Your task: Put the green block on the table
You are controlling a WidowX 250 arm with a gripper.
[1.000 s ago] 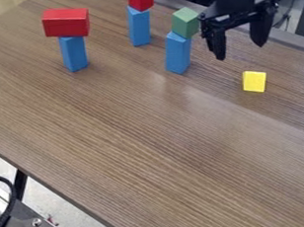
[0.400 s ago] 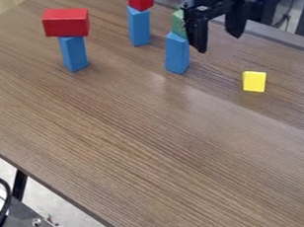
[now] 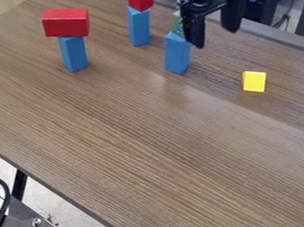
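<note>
While three blue blocks (image 3: pixel 176 55) stand, one supports green (image 3: pixel 176 28).

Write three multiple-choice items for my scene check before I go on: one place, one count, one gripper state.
1. Where is the green block?
A) on the yellow block
B) on a blue block
C) on a red block

2. How many blue blocks stand on the table?
A) two
B) four
C) three

3. How is the gripper?
A) open
B) shut
C) clamped on a red block

Key:
1 B: it rests on the blue block's top, partly hidden by the gripper.
2 C: each of the three stands upright beneath another block.
3 A: a wide gap parts its fingers.
</note>
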